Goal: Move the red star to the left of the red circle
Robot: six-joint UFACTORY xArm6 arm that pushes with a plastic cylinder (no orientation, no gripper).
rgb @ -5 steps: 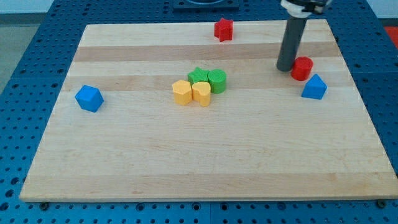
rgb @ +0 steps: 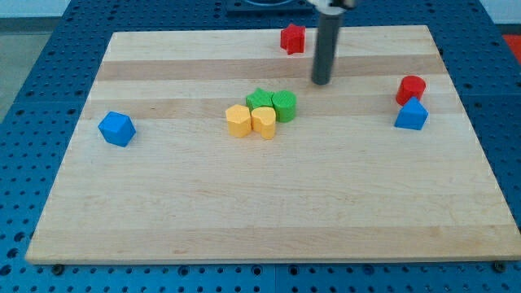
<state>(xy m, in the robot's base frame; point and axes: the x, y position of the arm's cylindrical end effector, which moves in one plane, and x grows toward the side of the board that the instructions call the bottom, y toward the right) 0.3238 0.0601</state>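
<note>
The red star sits near the top edge of the wooden board, a little right of centre. The red circle stands near the board's right edge, touching or almost touching a blue block just below it. My tip is on the board between them, below and right of the red star and well left of the red circle. It touches no block.
A cluster of two green blocks and two yellow blocks sits mid-board, below and left of my tip. A blue block lies at the left. The board rests on a blue pegboard.
My tip has slid left, away from the red circle, toward the red star. The red circle has shifted slightly right and now sits against the blue block.
</note>
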